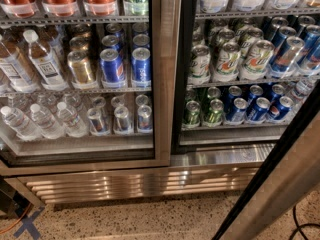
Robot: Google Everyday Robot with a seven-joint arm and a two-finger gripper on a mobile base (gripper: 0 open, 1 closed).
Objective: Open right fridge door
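Observation:
The right fridge door stands swung open toward the camera at the lower right. Its brushed-steel frame and black gasket edge run diagonally from the right edge down to the bottom of the view. Behind it the right compartment is uncovered, with green-and-white cans and blue cans on the middle shelf. Green and blue cans fill the shelf below. My gripper is out of view, so where it sits relative to the door cannot be seen.
The left glass door is closed over water bottles, gold cans and blue cans. A steel grille runs along the base. On the speckled floor are blue tape at left and a black cable at right.

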